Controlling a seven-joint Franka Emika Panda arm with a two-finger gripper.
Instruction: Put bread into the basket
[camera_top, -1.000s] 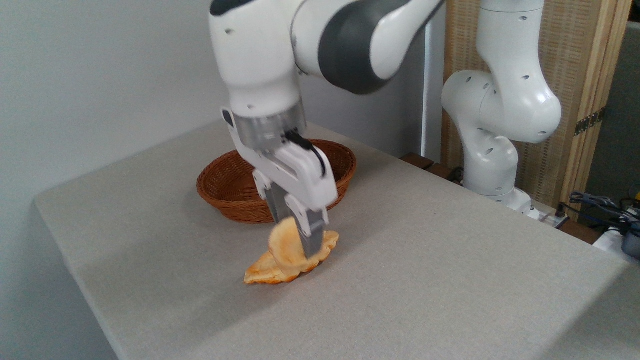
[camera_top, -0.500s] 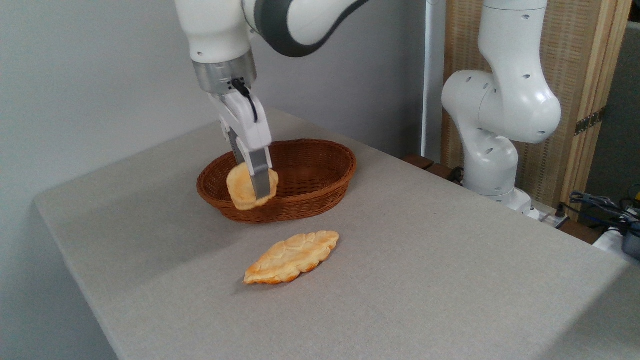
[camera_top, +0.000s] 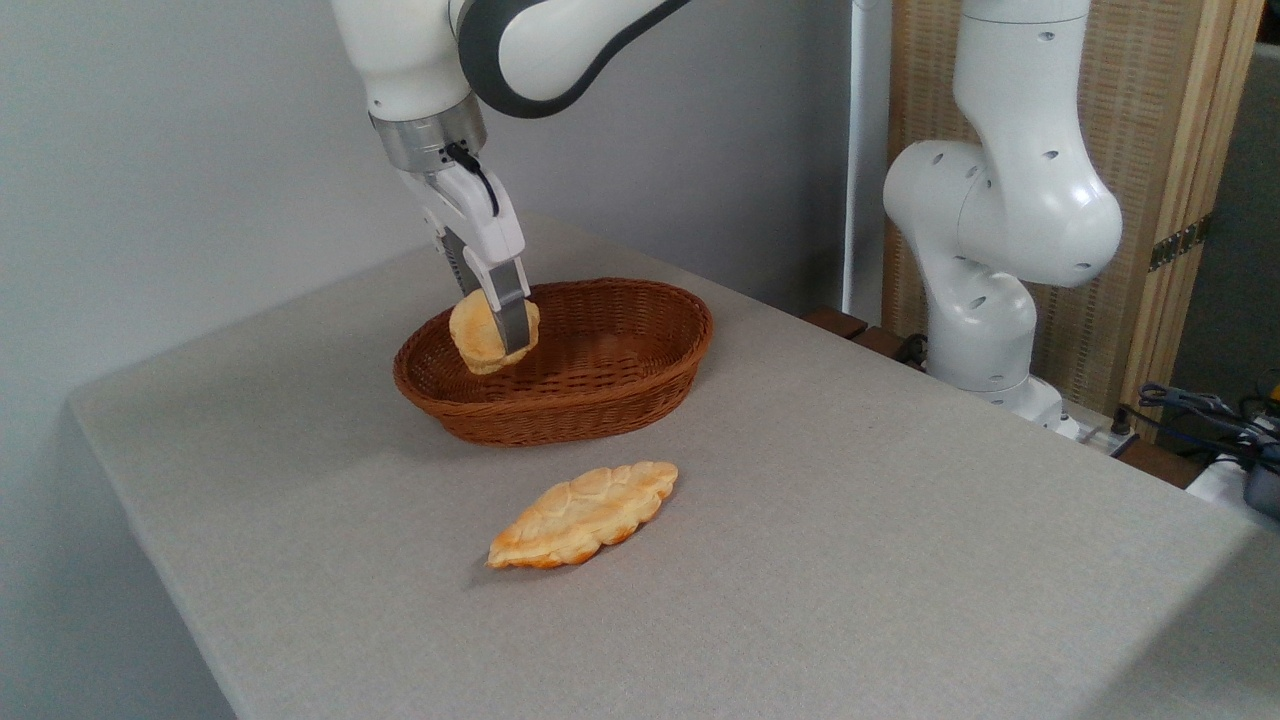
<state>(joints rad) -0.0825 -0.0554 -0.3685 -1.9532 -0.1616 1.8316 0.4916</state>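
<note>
Bun (camera_top: 482, 334) clamped edge-on between jaws of gripper (camera_top: 505, 335), hanging above left part of basket (camera_top: 610, 400), not touching its floor. Half second ago bun hung in front of near rim; now carried back over it. Long ridged bread (camera_top: 583, 514) unmoved on table (camera_top: 900, 560). Likely next: lower, release.

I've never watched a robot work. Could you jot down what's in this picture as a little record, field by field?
Robot: two white arms
Gripper: shut on the round bun
Round bun: held on edge over the basket's left part, not yet let go
Basket: brown wicker, oval, on the table, nothing else seen in it
Leaf-shaped bread: flat on the table, in front of the basket
</note>
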